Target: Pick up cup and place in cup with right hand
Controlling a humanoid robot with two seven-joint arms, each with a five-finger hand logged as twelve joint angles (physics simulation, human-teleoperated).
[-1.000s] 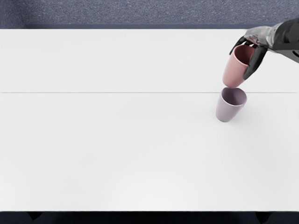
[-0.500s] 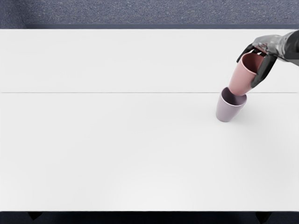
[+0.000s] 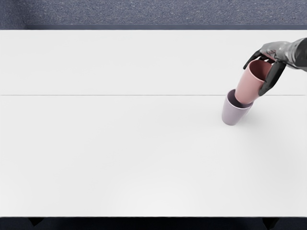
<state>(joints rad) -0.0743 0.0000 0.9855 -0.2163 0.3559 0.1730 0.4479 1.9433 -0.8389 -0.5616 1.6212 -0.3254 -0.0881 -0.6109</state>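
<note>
The right hand (image 3: 275, 51) holds the pink cup (image 3: 249, 86), its long axis slanting near-left, base at the mouth of the lilac cup (image 3: 232, 115) (how deep is unclear), on the table's (image 3: 120, 143) right; lowering should follow that slant.

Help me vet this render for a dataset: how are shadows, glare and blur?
Head view: a faint, soft shadow lies right of the lilac cup; the white table is bright, without hard glare; the pink cup is darker inside; the right hand shows no obvious blur.
</note>
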